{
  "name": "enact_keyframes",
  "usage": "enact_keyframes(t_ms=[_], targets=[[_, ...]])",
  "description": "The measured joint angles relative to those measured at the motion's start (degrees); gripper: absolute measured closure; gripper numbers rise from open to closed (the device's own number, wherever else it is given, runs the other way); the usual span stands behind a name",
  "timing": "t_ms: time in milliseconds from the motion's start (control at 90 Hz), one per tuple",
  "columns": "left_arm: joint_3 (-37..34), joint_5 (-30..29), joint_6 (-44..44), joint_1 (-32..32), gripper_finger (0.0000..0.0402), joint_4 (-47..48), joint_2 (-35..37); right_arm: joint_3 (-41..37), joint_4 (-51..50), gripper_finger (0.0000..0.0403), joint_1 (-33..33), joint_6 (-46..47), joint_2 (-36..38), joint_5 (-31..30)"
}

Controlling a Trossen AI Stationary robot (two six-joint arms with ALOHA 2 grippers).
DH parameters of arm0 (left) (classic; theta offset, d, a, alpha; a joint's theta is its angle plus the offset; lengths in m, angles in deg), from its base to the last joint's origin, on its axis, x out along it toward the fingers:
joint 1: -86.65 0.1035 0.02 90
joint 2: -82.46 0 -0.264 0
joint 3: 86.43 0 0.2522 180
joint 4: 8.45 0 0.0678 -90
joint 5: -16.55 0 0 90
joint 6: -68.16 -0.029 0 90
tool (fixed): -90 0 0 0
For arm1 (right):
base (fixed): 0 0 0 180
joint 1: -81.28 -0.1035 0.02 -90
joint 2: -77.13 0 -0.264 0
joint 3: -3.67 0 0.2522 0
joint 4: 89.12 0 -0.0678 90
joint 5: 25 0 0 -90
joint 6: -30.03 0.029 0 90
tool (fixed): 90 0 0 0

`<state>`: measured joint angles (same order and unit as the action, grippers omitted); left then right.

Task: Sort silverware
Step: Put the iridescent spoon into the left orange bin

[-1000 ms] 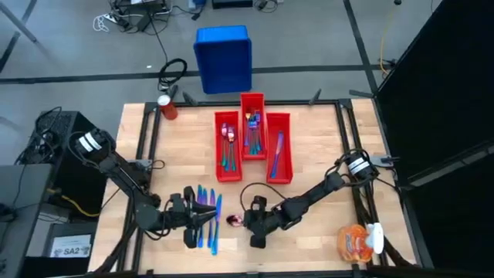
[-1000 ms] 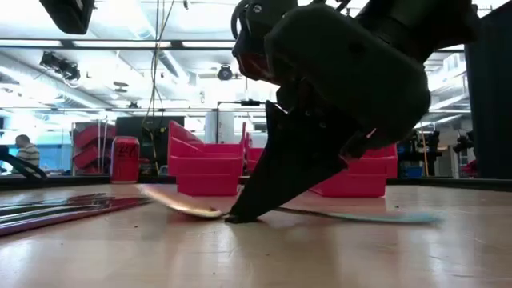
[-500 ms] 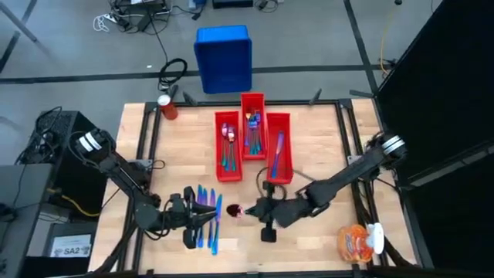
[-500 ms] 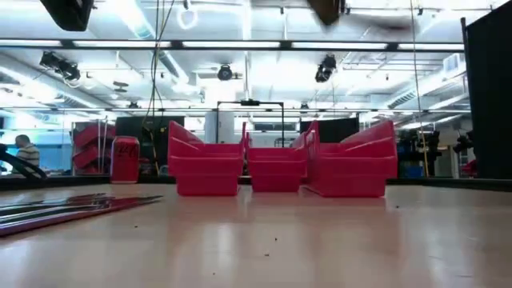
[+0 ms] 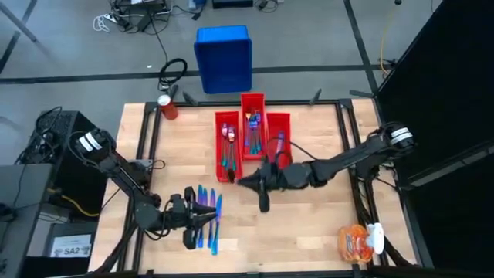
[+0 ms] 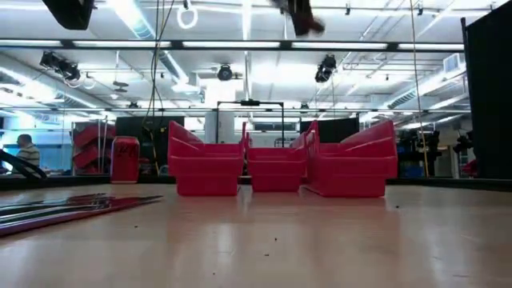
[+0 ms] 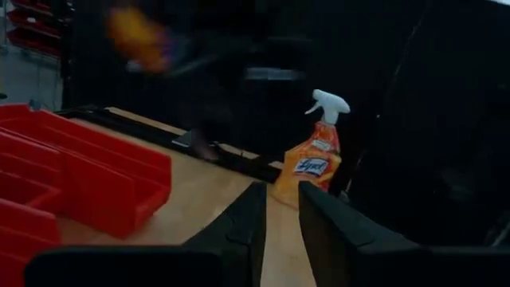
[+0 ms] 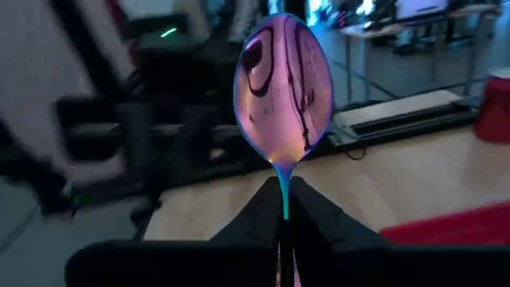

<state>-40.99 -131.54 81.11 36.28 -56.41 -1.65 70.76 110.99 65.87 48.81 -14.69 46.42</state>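
A: Right gripper (image 8: pixel 283 209) state?

B: The right wrist view showed its fingers pinched on the handle of a spoon (image 8: pixel 283 84), pink-purple bowl standing up past the fingertips. In the overhead view that gripper (image 5: pixel 248 182) sat at the near end of the red bins (image 5: pixel 253 144); the spoon was too small to make out there.

A: Low view?

B: Only a dark bit of the arm at the top edge. Bins (image 6: pixel 276 166) stood in a row, with a red can (image 6: pixel 125 160) off to the side.

A: Left side?

B: Left gripper (image 5: pixel 194 216) rested at the near edge, up above the loose silverware (image 5: pixel 208 218) lying in a row on the table (image 5: pixel 177 154). Its wrist view showed the fingers (image 7: pixel 241 227) nearly together, a narrow gap between them and nothing in it, pointing at a spray bottle (image 7: pixel 314 152).

A: Sorted pieces?

B: Overhead only: more pieces lay in all three bins.
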Motion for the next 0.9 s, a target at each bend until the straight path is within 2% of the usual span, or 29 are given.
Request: enact_keyframes(t_ms=[111,200,256,333,578,789,900], targets=[[0.00,0.30,-0.93,0.00,0.0341,0.07,0.00,-9.13,22.19,0.0403,5.07,7.77,-1.83,-0.12],[0.00,0.29,-2.05,0.44,0.0341,0.01,0.00,-13.41,39.43,0.0403,8.06,12.01,-5.69,-5.11],[0.02,0.02,-2.16,0.83,0.0341,0.15,0.00,-14.27,46.41,0.0403,9.49,12.85,-8.69,-8.14],[0.02,-0.19,-2.19,1.34,0.0341,0.24,0.00,-12.78,51.66,0.0403,11.55,14.72,-12.94,-8.89],[0.02,-0.19,-2.11,1.99,0.0341,0.43,0.00,0.95,49.55,0.0403,16.03,15.66,-24.38,-8.96],[0.02,0.32,-1.84,0.42,0.0341,0.48,0.00,7.30,29.68,0.0399,19.21,16.73,-27.22,-8.79],[0.02,0.29,-1.81,-0.38,0.0341,0.46,0.00,7.60,25.92,0.0388,20.27,17.03,-27.22,-8.62]])
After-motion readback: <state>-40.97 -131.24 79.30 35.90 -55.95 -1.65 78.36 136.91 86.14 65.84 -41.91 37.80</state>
